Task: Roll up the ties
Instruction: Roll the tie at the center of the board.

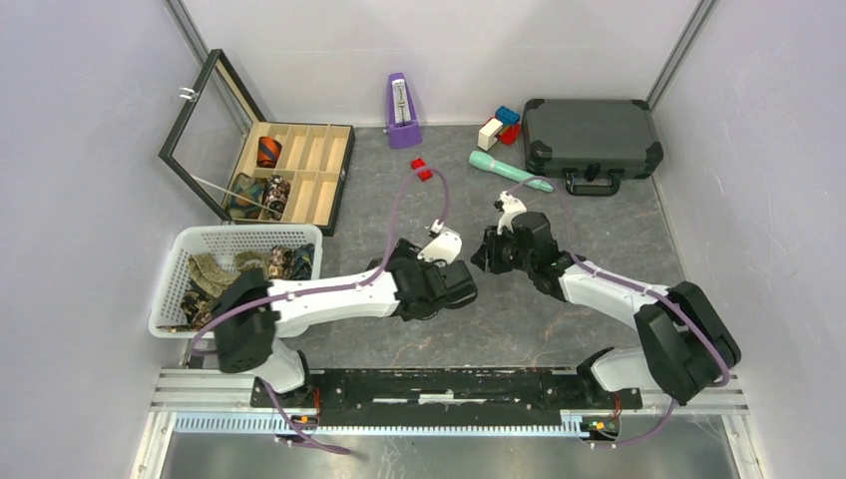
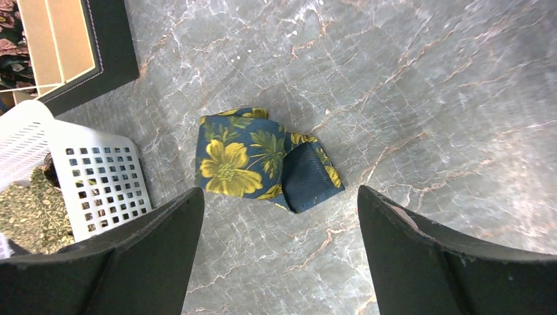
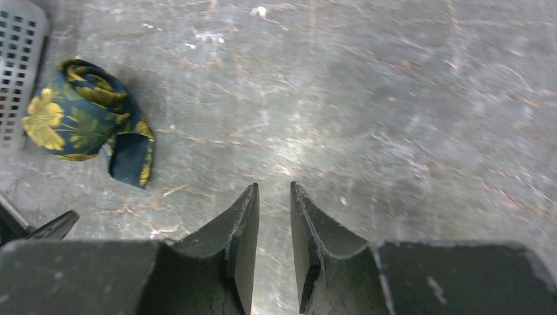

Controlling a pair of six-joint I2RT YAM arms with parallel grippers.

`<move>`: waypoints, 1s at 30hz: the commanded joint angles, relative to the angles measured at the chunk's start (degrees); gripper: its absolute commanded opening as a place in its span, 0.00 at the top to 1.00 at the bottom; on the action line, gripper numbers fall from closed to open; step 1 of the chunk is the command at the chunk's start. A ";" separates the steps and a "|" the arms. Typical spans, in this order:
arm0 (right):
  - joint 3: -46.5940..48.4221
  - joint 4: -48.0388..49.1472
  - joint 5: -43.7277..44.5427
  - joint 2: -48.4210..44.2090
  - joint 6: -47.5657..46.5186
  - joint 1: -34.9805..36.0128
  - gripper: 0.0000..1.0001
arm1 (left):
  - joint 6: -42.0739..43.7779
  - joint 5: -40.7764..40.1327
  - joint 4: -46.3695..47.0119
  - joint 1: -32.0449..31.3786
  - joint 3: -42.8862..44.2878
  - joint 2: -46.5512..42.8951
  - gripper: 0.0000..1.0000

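Left gripper (image 1: 461, 284) and right gripper (image 1: 491, 251) face each other mid-surface (image 1: 559, 319) overhead. Left wrist: jaws spread wide above the loosely coiled floral tie (image 2: 236, 161), tail flopped out. Right wrist: jaws narrowly parted, empty. Recommend tucking the tail, then tightening.

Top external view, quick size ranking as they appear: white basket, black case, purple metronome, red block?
1. white basket, slightly ahead of the case, though being nearer the camera may flatter it
2. black case
3. purple metronome
4. red block
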 commanded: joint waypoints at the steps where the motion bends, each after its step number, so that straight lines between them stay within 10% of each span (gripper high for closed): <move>1: 5.82 4.55 -3.07 3.33 -0.49 2.69 0.69 | -0.50 1.42 0.38 -0.11 -1.34 -8.16 0.10; 6: 17.89 5.76 -6.50 14.19 -2.36 4.92 0.69 | -7.77 2.09 -3.32 3.60 -4.26 -14.33 0.18; 14: 31.80 6.53 -12.17 27.91 -1.39 9.25 0.73 | -14.11 11.23 -3.44 10.46 -14.85 -28.25 0.60; 30: 39.25 1.91 -13.50 35.21 -5.07 15.04 0.74 | -1.81 20.53 3.76 26.28 -14.06 -25.22 0.63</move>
